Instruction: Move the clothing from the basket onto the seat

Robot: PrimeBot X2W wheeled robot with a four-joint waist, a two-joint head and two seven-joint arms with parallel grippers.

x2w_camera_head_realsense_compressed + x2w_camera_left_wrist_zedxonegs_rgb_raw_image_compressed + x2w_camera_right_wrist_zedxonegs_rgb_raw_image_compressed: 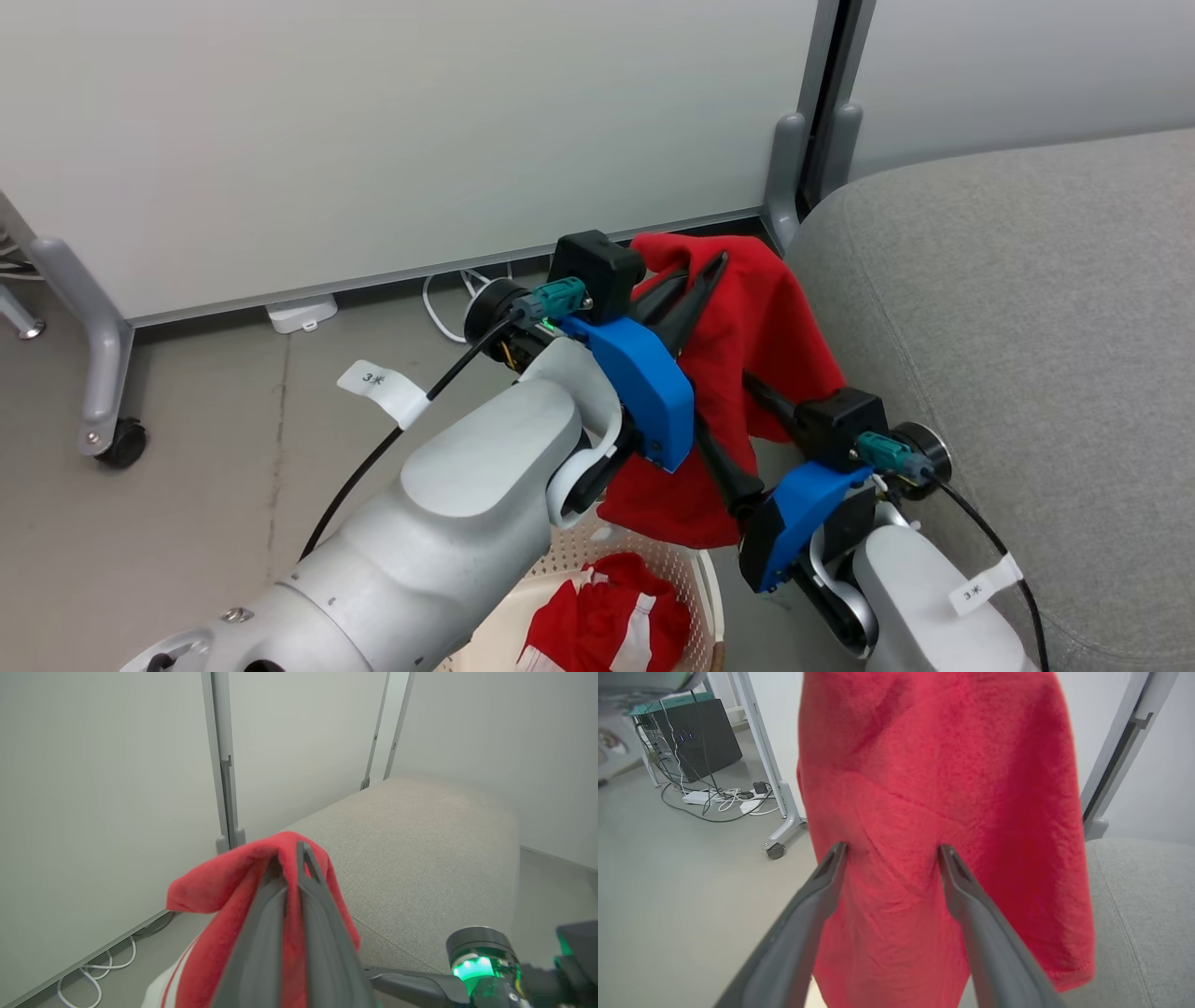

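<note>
A red garment (747, 327) with white trim hangs in the air from my left gripper (705, 271), which is shut on its top fold beside the grey seat (1008, 327). In the left wrist view the closed fingers (322, 933) pinch the red garment (224, 882) with the seat (420, 849) just beyond. My right gripper (724, 411) stands open, fingertips close to the hanging cloth; its wrist view has the red garment (943, 788) right ahead of the spread gripper (892, 851). Below, the cream basket (686, 569) holds a red-and-white striped garment (607, 625).
White partition panels (373, 121) on grey castor feet (107, 392) stand behind. Cables and a white power strip (301, 314) lie on the floor along the panel. A black box (698, 732) with tangled wires sits further off. The seat's edge (1139, 905) is close on the right.
</note>
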